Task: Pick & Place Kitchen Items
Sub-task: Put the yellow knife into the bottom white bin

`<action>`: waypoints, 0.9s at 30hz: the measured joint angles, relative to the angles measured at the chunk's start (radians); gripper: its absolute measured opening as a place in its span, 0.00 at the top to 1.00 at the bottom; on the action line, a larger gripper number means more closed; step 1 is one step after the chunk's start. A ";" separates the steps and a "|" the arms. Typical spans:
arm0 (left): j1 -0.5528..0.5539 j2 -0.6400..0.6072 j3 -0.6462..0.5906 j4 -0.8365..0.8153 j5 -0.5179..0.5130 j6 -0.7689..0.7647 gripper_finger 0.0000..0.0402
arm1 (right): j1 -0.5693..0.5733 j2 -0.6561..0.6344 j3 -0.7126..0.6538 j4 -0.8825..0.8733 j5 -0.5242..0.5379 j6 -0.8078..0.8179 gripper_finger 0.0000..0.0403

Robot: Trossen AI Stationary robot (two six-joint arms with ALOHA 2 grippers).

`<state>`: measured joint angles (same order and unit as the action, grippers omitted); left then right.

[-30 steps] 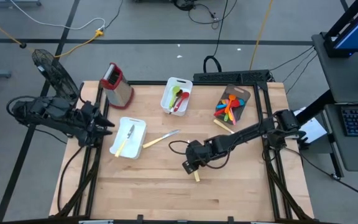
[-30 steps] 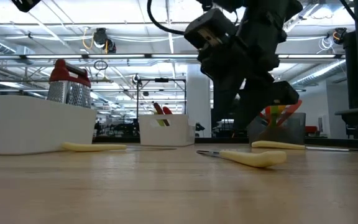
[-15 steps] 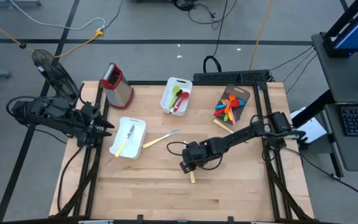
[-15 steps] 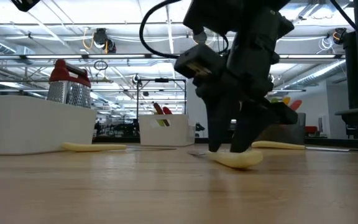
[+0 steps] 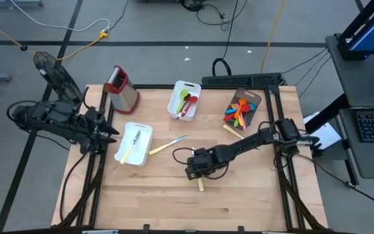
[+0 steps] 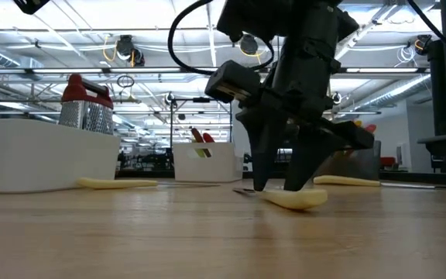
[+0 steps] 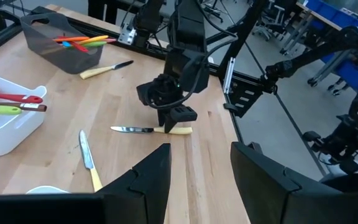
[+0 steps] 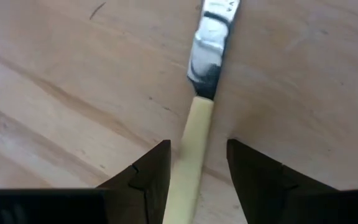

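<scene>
Wooden table (image 5: 239, 195) bears a cream-handled knife (image 8: 194, 137) between right gripper (image 8: 197, 171) jaws

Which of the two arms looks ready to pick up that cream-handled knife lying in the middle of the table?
The right. Its gripper stands over the knife, open fingers either side of the handle. The left gripper waits at the table's left edge.

The wooden table (image 5: 239, 195) is carrying two white trays (image 5: 134, 143) (image 5: 184, 99), a dark bin (image 5: 242, 108), and a box grater (image 5: 120, 88). Three cream-handled knives are lying directly on it: (image 5: 167, 144), (image 5: 234, 130), (image 5: 200, 184).
</scene>
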<state>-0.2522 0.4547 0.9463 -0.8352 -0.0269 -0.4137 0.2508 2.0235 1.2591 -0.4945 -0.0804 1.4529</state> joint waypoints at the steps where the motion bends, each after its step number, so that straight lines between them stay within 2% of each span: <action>1: 0.000 0.000 0.000 0.000 0.000 0.000 0.57 | 0.000 0.000 0.000 -0.025 0.000 0.017 0.62; 9: 0.000 0.000 0.000 0.001 0.000 -0.010 0.57 | 0.000 0.001 0.001 -0.224 0.000 0.093 0.70; 20: 0.000 0.000 0.000 0.000 0.001 -0.010 0.57 | 0.000 0.000 -0.004 -0.296 -0.008 0.106 0.84; 27: 0.000 0.000 0.000 0.000 0.002 -0.014 0.57 | -0.002 -0.009 -0.050 -0.288 -0.064 0.101 0.90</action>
<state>-0.2523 0.4549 0.9463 -0.8352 -0.0246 -0.4274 0.2489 2.0148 1.2093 -0.7825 -0.1441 1.5538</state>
